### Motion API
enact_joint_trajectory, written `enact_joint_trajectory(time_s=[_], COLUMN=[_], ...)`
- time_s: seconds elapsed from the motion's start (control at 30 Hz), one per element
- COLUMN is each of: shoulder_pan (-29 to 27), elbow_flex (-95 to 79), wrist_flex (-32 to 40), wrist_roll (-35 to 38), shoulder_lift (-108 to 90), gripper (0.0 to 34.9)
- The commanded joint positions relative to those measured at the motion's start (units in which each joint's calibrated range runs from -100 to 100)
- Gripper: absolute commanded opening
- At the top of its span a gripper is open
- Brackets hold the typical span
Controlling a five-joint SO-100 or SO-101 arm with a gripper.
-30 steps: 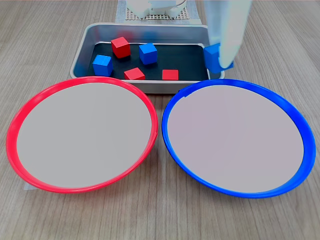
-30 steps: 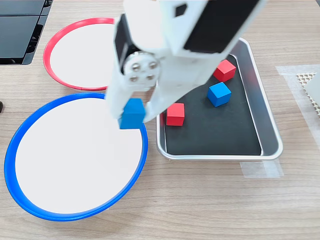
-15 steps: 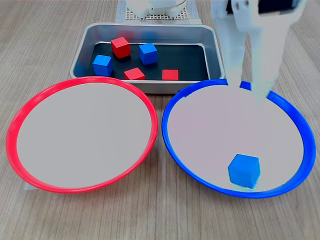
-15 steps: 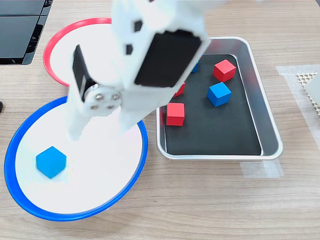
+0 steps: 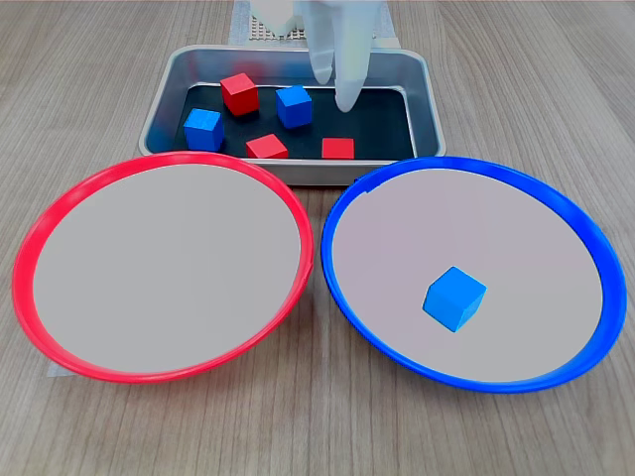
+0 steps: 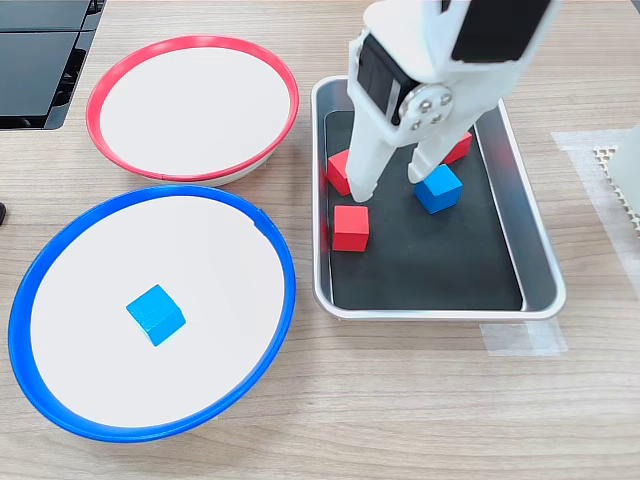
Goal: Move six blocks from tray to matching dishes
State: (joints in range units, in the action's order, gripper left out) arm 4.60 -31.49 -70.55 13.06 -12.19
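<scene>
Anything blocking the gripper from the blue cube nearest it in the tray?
Nothing visible. The open white gripper hovers over the rectangular silver metal tray; the small blue cube sits beside one of its fingers. Red cubes lie off to the second exterior view's left.

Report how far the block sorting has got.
Done: one blue block lies in the blue-rimmed dish. In hand: nothing; the gripper hangs open and empty over the tray. Left: three red and two blue blocks sit in the tray, and the red-rimmed dish holds none.
</scene>
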Motion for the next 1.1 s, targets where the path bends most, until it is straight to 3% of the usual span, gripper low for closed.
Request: enact_joint_trajectory(time_s=[0.0,0.2,0.33,0.53,0.6,0.83,0.93,0.97,1.0,1.07], shoulder_pan=[-1.26,-2.67,-3.43,-2.11,-1.17,0.72,1.37,1.56,1.75,2.03], elbow_flex=[-1.06,0.22,0.40,-3.51,-5.43,-7.97,-8.70,-8.79,-8.89,-8.61], wrist_flex=[3.16,2.99,6.05,16.37,19.67,22.47,23.79,24.12,24.45,24.37], wrist_roll=[1.47,10.16,19.10,28.28,29.89,30.96,31.06,31.16,31.50,31.36], shoulder_lift=[-0.22,3.02,3.96,5.50,6.35,7.97,8.57,8.74,8.99,9.16], gripper=[18.8,21.3,18.9,14.9,14.1,17.6,17.3,16.0,8.4,0.2])
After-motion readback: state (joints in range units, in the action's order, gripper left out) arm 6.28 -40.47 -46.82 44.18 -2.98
